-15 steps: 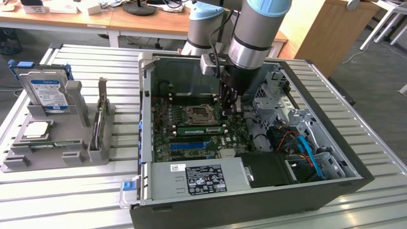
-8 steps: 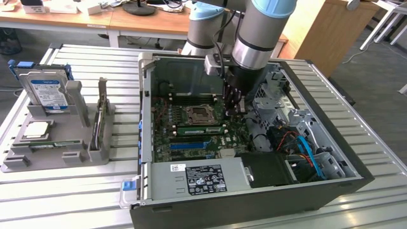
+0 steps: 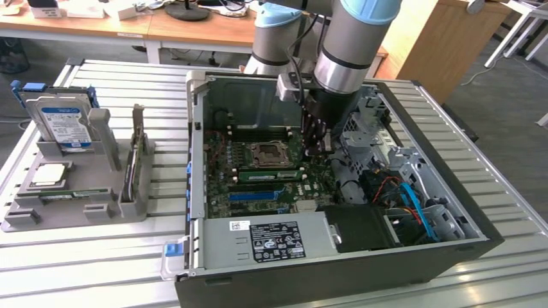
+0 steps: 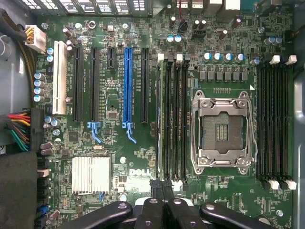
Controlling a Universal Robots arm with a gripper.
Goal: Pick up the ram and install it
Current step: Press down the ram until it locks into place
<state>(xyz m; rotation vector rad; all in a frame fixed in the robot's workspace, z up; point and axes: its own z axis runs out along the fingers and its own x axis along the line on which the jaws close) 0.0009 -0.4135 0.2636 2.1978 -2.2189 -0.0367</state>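
Big box: the open black metal computer case (image 3: 428,250) lies on its side, so the green main board (image 4: 114,119) faces up and can be reached from above.
Landmark: the square silver chip socket (image 4: 221,131) sits in the middle of that board, with nothing in it.
Ram: the slim, long green ram stick (image 3: 272,173) stands on edge in a black slot just beside the socket. In the wrist view it is the slot (image 4: 162,119) farthest from the socket in that near group. I think it is already in place there, but it stands up above the slots beside it, so it may not be pressed fully in yet.
Tool: the black two-finger gripper (image 4: 162,185) hangs just over one end of that ram stick, past the corner of the socket. Its fingers are pulled in tight together. I see nothing pinched between them.
Why there: to me it looks like a spot for pressing on the stick's end, but I cannot tell if it touches.
Arm: the grey and blue robot arm (image 3: 351,45) reaches straight down into the case above the socket.
Side tray: a grey plastic tray (image 3: 51,221) sits outside the case, well apart from the socket, and stands spare parts upright so they are easy to grab.
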